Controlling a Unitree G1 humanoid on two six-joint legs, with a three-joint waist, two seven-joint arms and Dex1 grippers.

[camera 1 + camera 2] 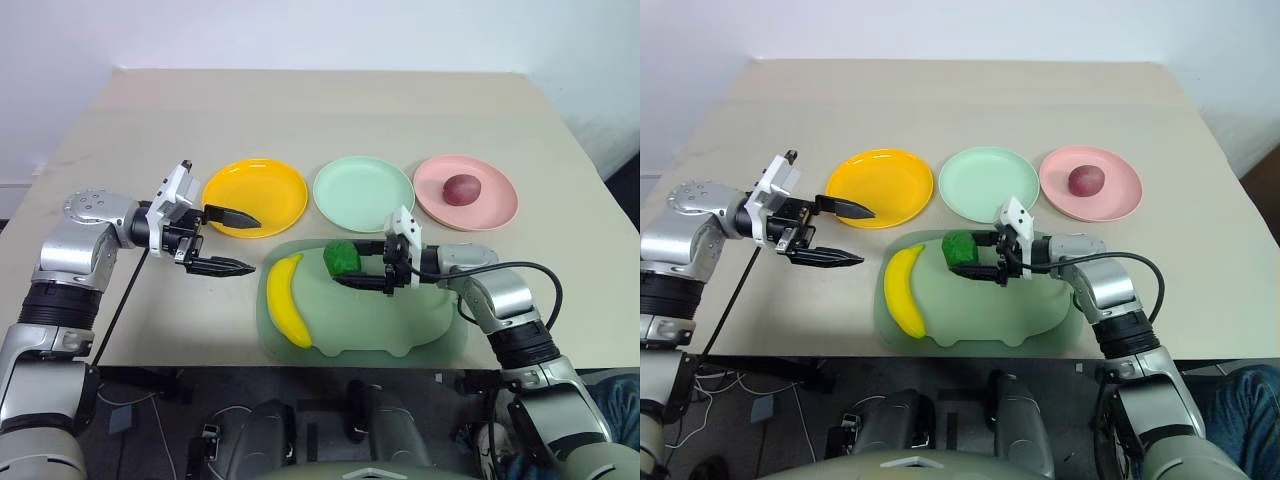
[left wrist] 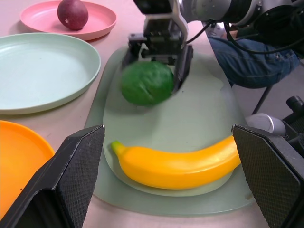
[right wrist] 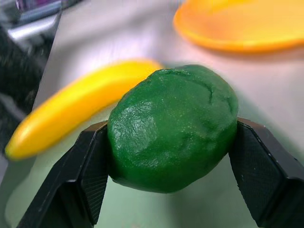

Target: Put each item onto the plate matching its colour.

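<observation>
- The right gripper [image 1: 352, 268] is clamped on the green fruit [image 1: 342, 258], over the far edge of the pig-shaped board [image 1: 430, 330].
- The green plate [image 1: 363, 193] lies just past the fruit, toward the table's far edge; the right arm is nearer.
- The left gripper [image 1: 232, 241] hangs wide open and empty, beside the yellow plate [image 1: 255, 196].

Table [image 1: 330, 110]: beige, rectangular top
Wall [image 1: 300, 30]: plain white, behind the table
Floor [image 1: 770, 400]: grey, cables below the table's near edge
Light: even, soft shadows
</observation>
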